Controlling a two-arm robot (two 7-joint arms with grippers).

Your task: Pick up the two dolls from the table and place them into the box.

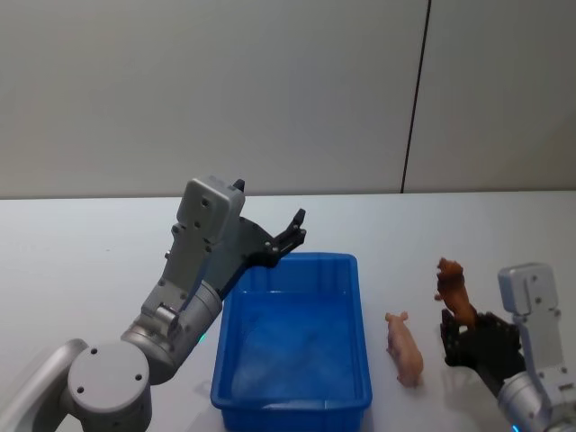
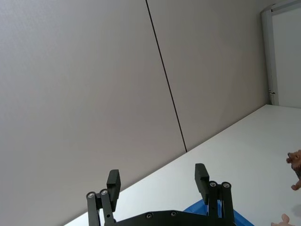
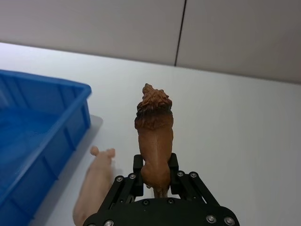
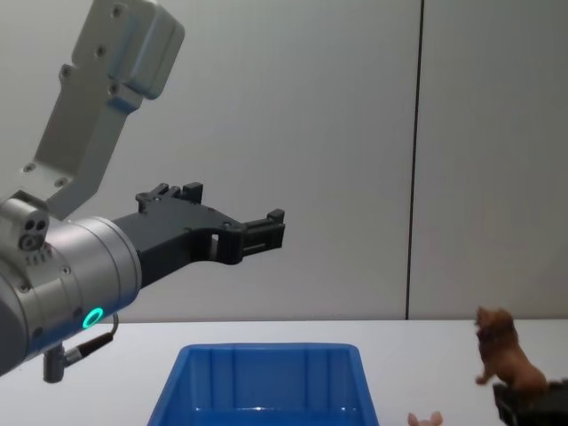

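Right gripper (image 3: 155, 176) clamps brown doll (image 1: 453, 290) at three o'clock of the box (image 1: 360, 306), pink doll (image 1: 405, 349) between; left gripper (image 2: 157, 178) gapes at eleven o'clock

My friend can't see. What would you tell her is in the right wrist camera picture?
The right end effector grips a brown lion doll by its back end, its maned head pointing away from the camera. Near it a pale pink doll lies on the white table, next to the blue box.
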